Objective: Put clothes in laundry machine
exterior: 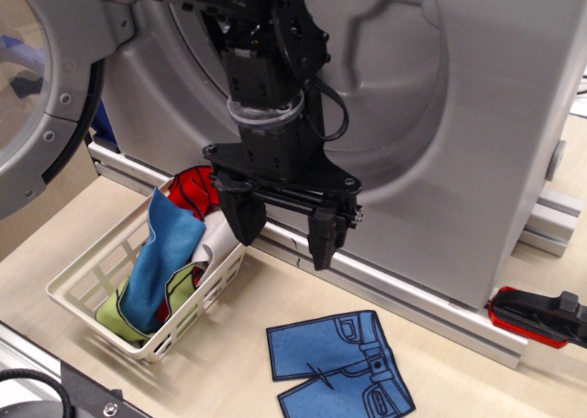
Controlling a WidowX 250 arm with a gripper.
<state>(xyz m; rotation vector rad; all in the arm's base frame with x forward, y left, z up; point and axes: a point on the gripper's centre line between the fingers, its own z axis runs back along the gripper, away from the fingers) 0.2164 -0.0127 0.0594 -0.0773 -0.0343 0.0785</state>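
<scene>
Your end effector [284,230] hangs above the counter [229,335], its two black fingers [246,218] spread apart with nothing between them. It sits in front of the laundry machine [459,115], whose round windowed door [37,79] stands swung out at upper left, leaving the grey drum opening exposed behind the arm.

One of the clothes, a pair of blue shorts [339,365] with black outlines, lies flat on the counter below and slightly right of the fingers, clear of them.

To the left you have the white slatted basket [87,294] on the counter, just beside the machine's metal base rail [413,303]. In it: a blue piece [160,262] draped upright, a red piece [195,189] at the back, a white piece [218,239] beside it, and a lime green piece [115,315] low at the front.

A red and black object [537,317] rests at the right edge; you cannot tell what it is
</scene>
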